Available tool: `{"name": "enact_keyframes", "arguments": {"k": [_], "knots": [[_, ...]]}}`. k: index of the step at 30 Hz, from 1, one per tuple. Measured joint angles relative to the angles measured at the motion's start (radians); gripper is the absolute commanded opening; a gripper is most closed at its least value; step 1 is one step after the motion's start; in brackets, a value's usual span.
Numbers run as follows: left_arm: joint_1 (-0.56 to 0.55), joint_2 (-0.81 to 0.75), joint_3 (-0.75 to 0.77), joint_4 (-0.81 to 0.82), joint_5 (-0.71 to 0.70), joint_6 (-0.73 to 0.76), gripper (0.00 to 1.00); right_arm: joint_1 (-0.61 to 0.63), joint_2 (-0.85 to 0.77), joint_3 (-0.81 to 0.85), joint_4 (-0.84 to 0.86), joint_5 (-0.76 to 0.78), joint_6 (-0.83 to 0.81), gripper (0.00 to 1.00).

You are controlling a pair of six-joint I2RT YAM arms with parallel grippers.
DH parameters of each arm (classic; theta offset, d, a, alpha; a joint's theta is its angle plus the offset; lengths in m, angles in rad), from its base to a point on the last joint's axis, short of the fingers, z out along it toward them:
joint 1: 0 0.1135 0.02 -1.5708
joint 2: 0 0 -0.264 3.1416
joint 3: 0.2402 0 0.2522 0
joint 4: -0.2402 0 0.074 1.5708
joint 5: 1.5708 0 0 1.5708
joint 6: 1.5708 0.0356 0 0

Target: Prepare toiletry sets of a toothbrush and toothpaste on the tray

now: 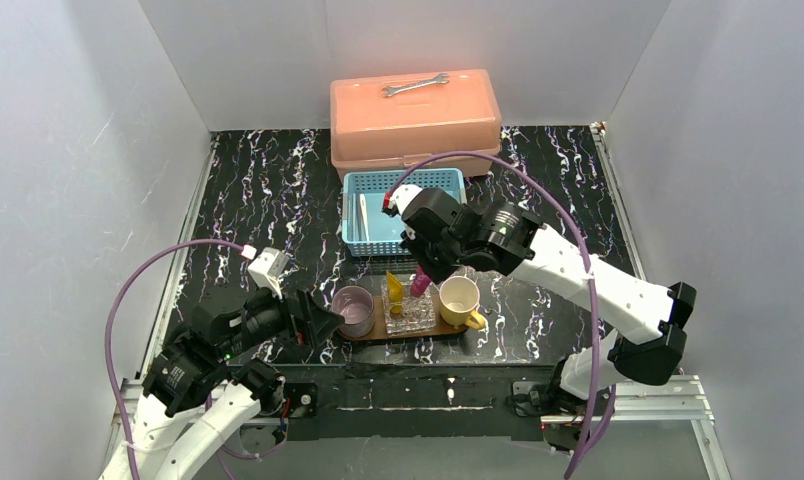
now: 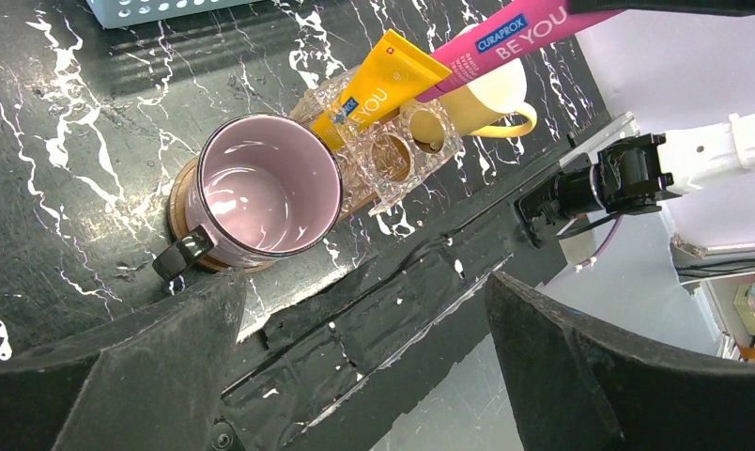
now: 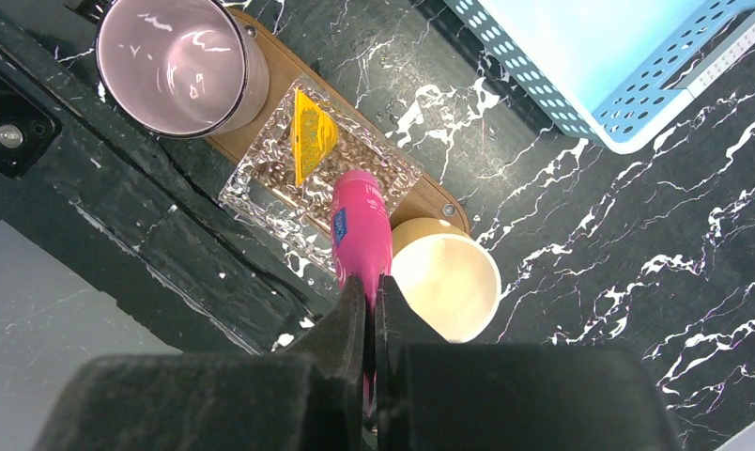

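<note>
Our right jaws are pinched almost shut on the flat crimped tail of the magenta-pink toothpaste tube (image 3: 360,225). The tube hangs tilted, cap end down at the clear ribbed glass holder (image 3: 270,183), though we cannot tell whether it is seated. Just beside it, the bright yellow toothpaste tube (image 3: 313,136) stands in the same holder. The holder sits on the dark-brown wooden tray (image 3: 278,70), between a glossy pink mug (image 3: 177,61) and a cream mug (image 3: 444,277).

We judge the tube light, soft-walled and slick. The crimp is its stiffest part and the best place to hold it, since a squeezed body would dent or slide.

Behind the tray, a slim whitish toothbrush (image 1: 363,217) lies in the light-blue slotted basket (image 1: 403,177). It is probably stiff and very light, and best pinched mid-handle.

Our left jaws stand wide and hold nothing, low over the table near the pink mug.
</note>
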Motion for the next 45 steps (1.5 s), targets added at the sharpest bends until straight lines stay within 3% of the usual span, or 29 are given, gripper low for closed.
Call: {"name": "enact_keyframes", "arguments": {"k": [25, 45], "knots": [[0.0, 0.0, 0.0, 0.0, 0.001, 0.0, 0.98, 0.005, 0.063, -0.011, 0.056, 0.013, -0.011, 0.01], [0.0, 0.007, -0.001, 0.0, 0.001, 0.003, 0.98, 0.005, 0.092, -0.134, 0.122, 0.016, -0.032, 0.01]]}}
